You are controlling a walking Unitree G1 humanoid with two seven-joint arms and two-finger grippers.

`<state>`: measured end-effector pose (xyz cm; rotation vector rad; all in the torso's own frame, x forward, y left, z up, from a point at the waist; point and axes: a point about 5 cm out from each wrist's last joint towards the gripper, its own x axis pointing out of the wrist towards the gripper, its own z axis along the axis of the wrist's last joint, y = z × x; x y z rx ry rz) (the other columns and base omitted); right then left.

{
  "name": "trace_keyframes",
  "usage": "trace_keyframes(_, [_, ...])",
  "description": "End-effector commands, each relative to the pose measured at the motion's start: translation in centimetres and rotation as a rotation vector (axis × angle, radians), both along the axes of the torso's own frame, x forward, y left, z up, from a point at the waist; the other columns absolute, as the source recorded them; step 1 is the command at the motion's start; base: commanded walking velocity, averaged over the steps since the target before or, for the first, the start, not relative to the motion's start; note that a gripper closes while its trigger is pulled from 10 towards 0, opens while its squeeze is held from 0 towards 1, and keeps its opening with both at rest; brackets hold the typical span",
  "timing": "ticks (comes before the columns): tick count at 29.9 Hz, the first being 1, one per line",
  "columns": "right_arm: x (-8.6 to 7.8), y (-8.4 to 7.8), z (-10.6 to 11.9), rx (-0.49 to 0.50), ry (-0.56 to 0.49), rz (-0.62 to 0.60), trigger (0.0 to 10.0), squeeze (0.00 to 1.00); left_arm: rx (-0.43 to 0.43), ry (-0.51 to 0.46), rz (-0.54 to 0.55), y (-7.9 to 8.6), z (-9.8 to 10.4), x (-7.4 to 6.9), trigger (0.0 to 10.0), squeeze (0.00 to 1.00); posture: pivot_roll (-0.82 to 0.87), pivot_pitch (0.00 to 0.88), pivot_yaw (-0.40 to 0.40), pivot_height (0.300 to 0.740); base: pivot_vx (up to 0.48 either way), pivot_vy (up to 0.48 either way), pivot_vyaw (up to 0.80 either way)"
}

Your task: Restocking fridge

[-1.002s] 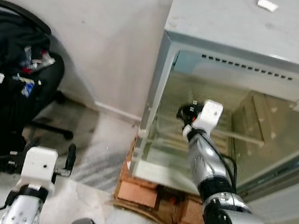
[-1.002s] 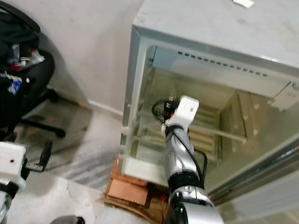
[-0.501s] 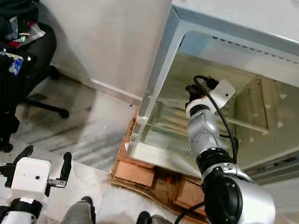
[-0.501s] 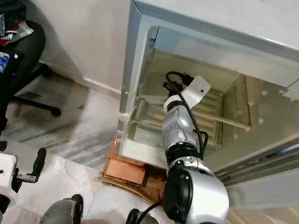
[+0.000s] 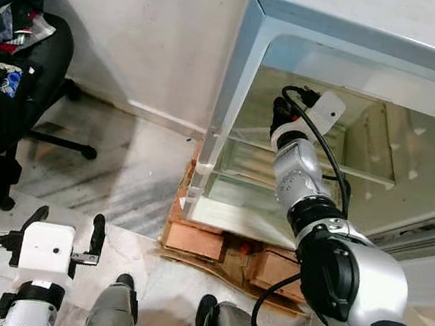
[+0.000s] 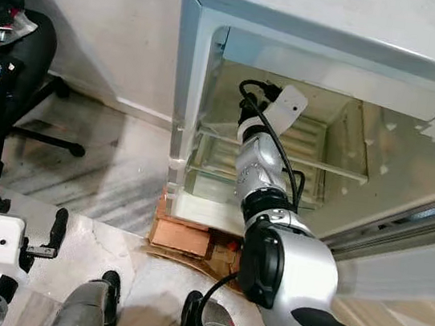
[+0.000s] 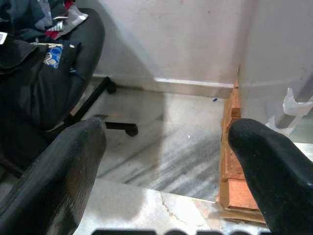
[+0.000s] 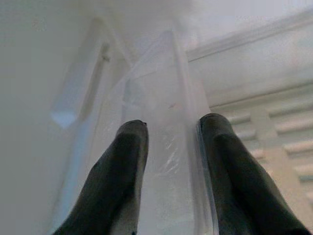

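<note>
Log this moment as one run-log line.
task: restock fridge | right pincer: inside open fridge, fingers astride a clear plastic piece, grip unclear | left pincer: open, idle, well above floor | office chair: robot's left

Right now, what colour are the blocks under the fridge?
Reddish-orange blocks under the fridge; clearest in the left eye view.

Looks like a spare room or home office w/ a small open fridge (image 5: 350, 84) propped on bricks (image 5: 198, 241) and cardboard. Marble-type floor (image 5: 111, 172), plain white wall behind. Left of the fridge: black office chair (image 5: 24, 95) piled w/ clothes and bags.
</note>
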<state>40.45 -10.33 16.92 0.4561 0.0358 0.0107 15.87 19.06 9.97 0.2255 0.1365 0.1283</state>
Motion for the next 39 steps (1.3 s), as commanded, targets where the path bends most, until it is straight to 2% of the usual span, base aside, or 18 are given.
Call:
trace_keyframes(1, [-0.2,-0.7,-0.7,-0.028,0.018,-0.012,10.0,1.0,0.0,0.044,0.01,0.0,-0.7,-0.4,10.0,0.0,0.25,0.29,-0.122,0.74,0.0,0.0,0.0])
trace_keyframes(6, [0.0,-1.6,-0.3,-0.081,-0.005,-0.034,10.0,1.0,-0.001,0.042,0.011,0.1,-0.8,-0.1,10.0,0.0,0.24,0.278,-0.119,0.74,0.0,0.0,0.0])
trace_keyframes(8, [0.0,-2.0,-0.2,-0.14,-0.015,-0.039,10.0,1.0,-0.001,0.042,0.009,0.1,-1.0,0.1,10.0,0.0,0.24,0.264,-0.12,0.74,0.0,0.0,0.0])
trace_keyframes(13, [-0.1,-2.8,-0.2,-0.212,-0.03,-0.052,10.0,1.0,-0.002,0.033,0.009,0.2,-1.2,0.7,10.0,0.0,0.22,0.234,-0.127,0.74,0.0,0.0,0.0])
trace_keyframes(15, [0.0,-3.4,-0.1,-0.248,-0.04,-0.053,10.0,1.0,-0.001,0.018,0.003,0.1,-1.4,1.6,10.0,0.0,0.22,0.215,-0.126,0.74,0.0,0.0,0.0])
trace_keyframes(20, [-0.1,-3.6,-0.1,-0.245,-0.053,-0.043,10.0,1.0,0.012,0.001,-0.013,0.0,-1.3,2.3,10.0,0.0,0.21,0.186,-0.118,0.74,0.0,0.0,0.0])
trace_keyframes(27, [-1.2,-4.2,-2.0,-0.321,-0.101,0.024,10.0,1.0,0.025,-0.029,-0.028,0.0,-1.3,4.3,10.0,0.0,0.18,0.116,-0.09,0.74,0.0,0.0,0.0])
trace_keyframes(28, [-1.5,-4.3,-2.4,-0.338,-0.113,0.034,10.0,0.05,0.018,-0.031,-0.03,-0.1,-1.4,4.7,10.0,0.0,0.17,0.1,-0.083,0.74,0.0,0.0,0.0])
trace_keyframes(30, [-1.8,-4.4,-2.6,-0.348,-0.125,0.042,10.0,0.05,0.018,-0.036,-0.036,-0.1,-1.5,5.1,10.0,0.0,0.16,0.095,-0.08,0.74,0.0,0.0,0.0])
trace_keyframes(31, [-2.1,-4.6,-3.0,-0.365,-0.138,0.045,10.0,0.0,0.016,-0.04,-0.043,-0.2,-1.5,5.5,10.0,0.0,0.15,0.077,-0.071,0.74,0.0,0.0,0.0])
trace_keyframes(34, [-3.3,-4.9,-3.9,-0.378,-0.194,0.05,10.0,0.0,0.009,-0.052,-0.068,-0.7,-1.6,6.4,10.0,0.0,0.13,0.045,-0.057,0.74,0.0,0.0,0.0])
trace_keyframes(39, [-4.3,-4.9,-4.7,-0.384,-0.216,0.062,10.0,0.0,0.01,-0.052,-0.079,-0.7,-1.8,7.0,10.0,0.0,0.12,0.029,-0.047,0.74,-0.157,0.0,0.0])
